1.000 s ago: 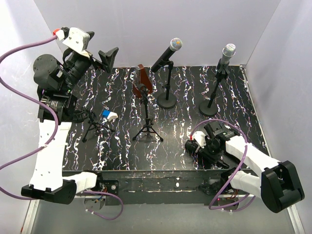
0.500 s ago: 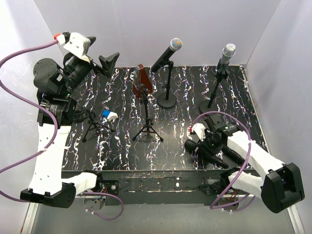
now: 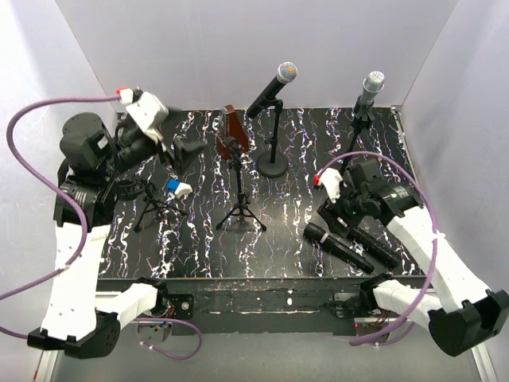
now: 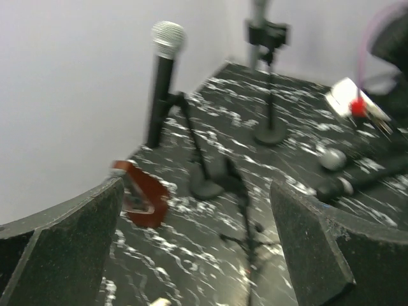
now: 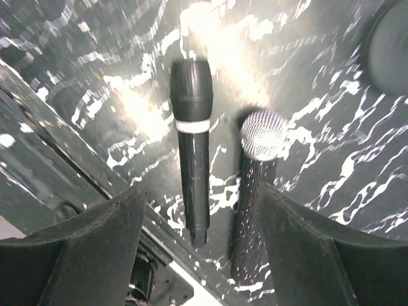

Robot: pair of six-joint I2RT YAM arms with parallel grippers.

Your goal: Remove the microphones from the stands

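Two microphones stand clipped in stands at the back: a black one with a silver head (image 3: 274, 86) (image 4: 161, 81) on a round-base stand (image 3: 272, 165), and a grey one (image 3: 368, 94) at the back right. Two more lie loose near the front right: a smooth black microphone (image 3: 337, 247) (image 5: 192, 150) and a mesh-bodied one with a silver grille (image 3: 374, 248) (image 5: 258, 167). My right gripper (image 3: 338, 213) (image 5: 204, 255) hangs open above these two, touching neither. Over the table's left side, my left gripper (image 3: 185, 148) (image 4: 197, 255) is held open and empty, facing the stands.
A tripod (image 3: 239, 213) with a red-brown object behind it stands centre-left. A low tripod with a blue-and-white object alongside stands left of it. White walls close in three sides. A purple cable (image 3: 362, 159) loops over my right wrist.
My right gripper has opened, let go of the smooth black microphone on the table, and pulled up and back. My left gripper has swung down and right toward the stands.
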